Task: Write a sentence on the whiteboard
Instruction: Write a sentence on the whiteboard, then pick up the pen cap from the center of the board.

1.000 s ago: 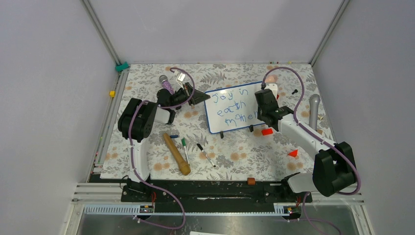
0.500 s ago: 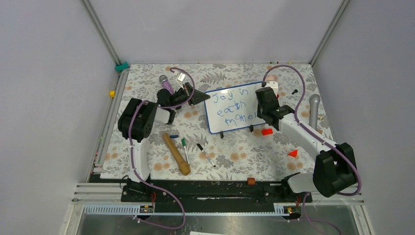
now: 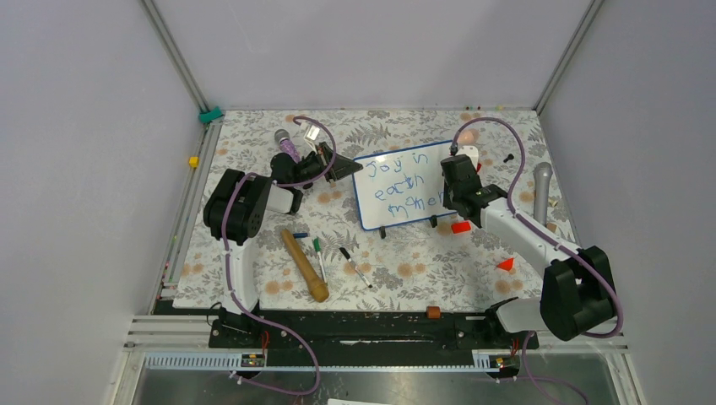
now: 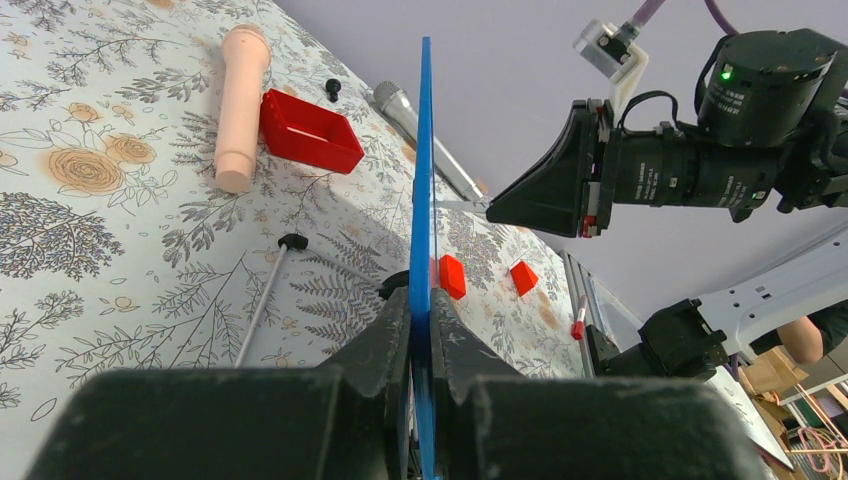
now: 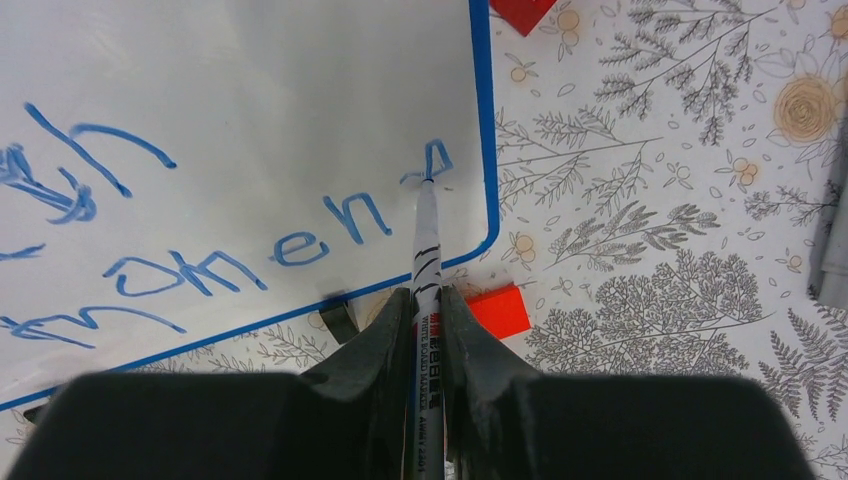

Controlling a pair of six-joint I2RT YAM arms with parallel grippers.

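The whiteboard (image 3: 378, 211) stands tilted at mid-table in its blue frame. Seen edge-on in the left wrist view, the whiteboard (image 4: 425, 170) has my left gripper (image 4: 421, 300) shut on its left edge; from above, the left gripper (image 3: 342, 169) sits at the board's left side. The sentence (image 3: 404, 184) runs in three blue lines. My right gripper (image 5: 428, 295) is shut on a white marker (image 5: 427, 240), whose tip touches the last blue letter (image 5: 432, 160) near the whiteboard's (image 5: 250, 100) lower right corner. From above, the right gripper (image 3: 449, 187) is at the board's right edge.
A wooden pestle (image 3: 304, 265), a green marker (image 3: 318, 251) and a black marker (image 3: 355, 266) lie in front of the board. Red blocks (image 3: 460, 226) (image 3: 506, 264) sit right of it, a grey microphone (image 3: 542, 181) farther right, a purple one (image 3: 285, 142) behind the left gripper.
The right gripper has shifted slightly with the marker at the end of the bottom line. The left arm and the board have stayed put.
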